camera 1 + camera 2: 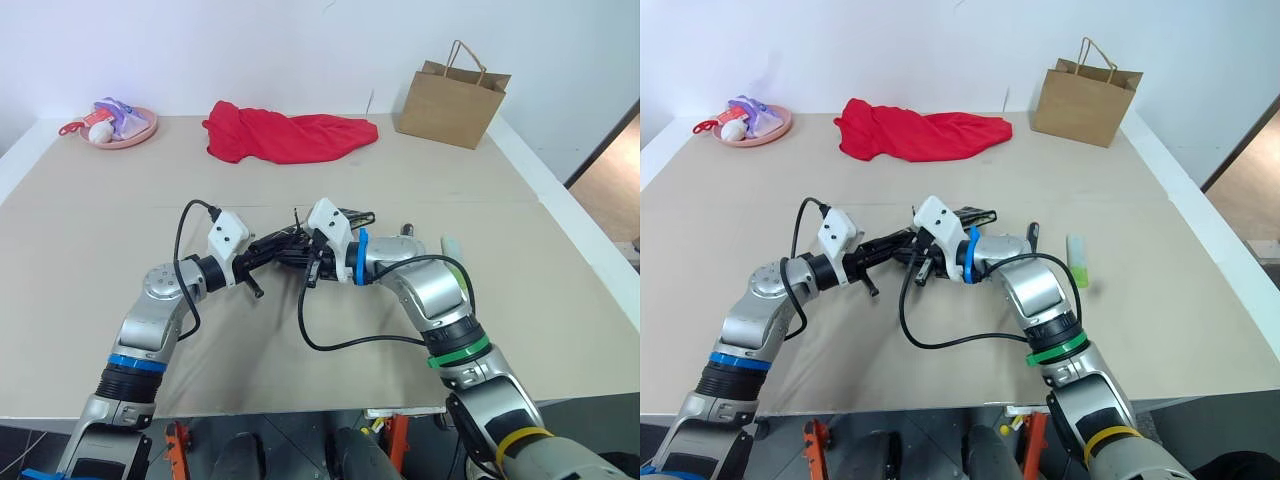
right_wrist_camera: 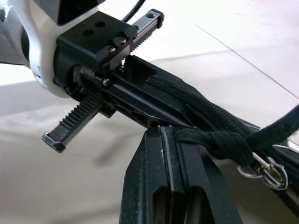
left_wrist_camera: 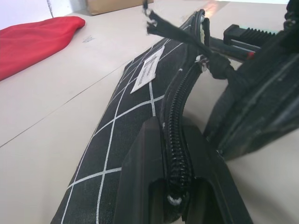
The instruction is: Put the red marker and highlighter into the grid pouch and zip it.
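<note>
Pouch: mid-worktop, end pinched in left fingers. Right fingers clamped on zip cord. Highlighter at 3 o'clock, apart.

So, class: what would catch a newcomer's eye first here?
Both tools meet at mid-table over the grid pouch: the left tool pinches its zipper edge, the right tool grips the pull cord. The highlighter lies outside, and a red cloth sits at the far edge.
</note>
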### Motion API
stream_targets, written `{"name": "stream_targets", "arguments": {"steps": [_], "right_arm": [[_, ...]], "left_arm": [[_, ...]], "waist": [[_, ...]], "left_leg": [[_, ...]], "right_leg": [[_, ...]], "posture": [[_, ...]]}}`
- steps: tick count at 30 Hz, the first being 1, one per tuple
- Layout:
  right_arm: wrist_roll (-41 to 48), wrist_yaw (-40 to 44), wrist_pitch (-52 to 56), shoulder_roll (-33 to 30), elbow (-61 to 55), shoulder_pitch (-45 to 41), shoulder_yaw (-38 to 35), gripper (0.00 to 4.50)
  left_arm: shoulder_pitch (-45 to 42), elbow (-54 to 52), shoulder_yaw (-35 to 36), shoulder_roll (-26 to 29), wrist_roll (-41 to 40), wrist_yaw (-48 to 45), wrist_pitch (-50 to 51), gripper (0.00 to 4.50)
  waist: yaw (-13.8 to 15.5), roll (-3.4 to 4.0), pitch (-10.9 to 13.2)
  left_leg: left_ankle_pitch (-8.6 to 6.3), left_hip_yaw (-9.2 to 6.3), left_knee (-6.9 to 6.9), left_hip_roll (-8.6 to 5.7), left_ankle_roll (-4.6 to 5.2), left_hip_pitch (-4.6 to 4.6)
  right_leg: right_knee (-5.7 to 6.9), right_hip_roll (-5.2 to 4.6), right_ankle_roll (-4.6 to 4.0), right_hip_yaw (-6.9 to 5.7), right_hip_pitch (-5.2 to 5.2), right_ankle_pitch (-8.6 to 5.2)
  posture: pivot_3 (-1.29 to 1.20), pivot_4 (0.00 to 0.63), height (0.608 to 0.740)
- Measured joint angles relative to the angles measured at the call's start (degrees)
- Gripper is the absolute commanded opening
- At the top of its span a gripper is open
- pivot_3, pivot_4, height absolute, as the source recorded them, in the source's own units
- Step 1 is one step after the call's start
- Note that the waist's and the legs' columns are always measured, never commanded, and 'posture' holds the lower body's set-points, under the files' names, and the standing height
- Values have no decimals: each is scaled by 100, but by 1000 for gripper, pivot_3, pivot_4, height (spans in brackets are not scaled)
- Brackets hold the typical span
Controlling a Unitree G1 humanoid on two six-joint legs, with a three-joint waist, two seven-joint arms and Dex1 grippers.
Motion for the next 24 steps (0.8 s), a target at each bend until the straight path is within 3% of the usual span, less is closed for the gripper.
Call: {"name": "stream_targets", "arguments": {"steps": [1,2,7,12,15,19,24], "right_arm": [[0,-17,27,-22,1,0,-2,853],[0,-31,59,-34,1,1,-2,1476],[174,155,462,-830,-720,394,-112,3528],[1254,826,1173,-2228,-2382,1257,-1085,3528],[1453,876,1249,-2793,-2633,1506,-1653,3528],[1279,301,1351,-3195,-2348,1771,-2276,3528],[893,-894,1653,-3102,-1789,1947,-2813,3528]], "left_arm": [[0,8,0,-2,1,5,0,0],[-8,23,-1,-5,1,4,-1,0],[17,-30,12,-76,-204,-160,-17,0],[148,-230,128,-88,-595,-418,-22,0],[190,-239,168,-60,-720,-558,-6,0],[286,-246,175,57,-857,-830,0,0],[494,-194,125,296,-797,-1156,-84,0]], "waist": [[0,0,0],[0,0,0],[64,0,0],[109,-1,0],[90,-2,1],[84,-3,1],[68,-4,0]], "left_leg": [[0,0,0,0,0,0],[0,0,0,0,0,0],[0,0,1,-8,-1,-8],[-2,-4,0,-12,1,-7],[-1,-6,1,-8,2,4],[11,-7,1,-6,14,17],[17,-5,0,-6,19,21]], "right_leg": [[0,0,0,0,0,0],[0,0,0,0,0,0],[-3,-12,7,-3,1,-5],[-6,-13,11,-3,3,-8],[-6,-3,13,-1,8,-7],[-4,3,26,1,13,-5],[-3,6,28,9,14,2]], "posture": [[0,150,740],[0,150,740],[0,150,740],[0,150,740],[0,150,740],[0,150,740],[0,150,740]]}}
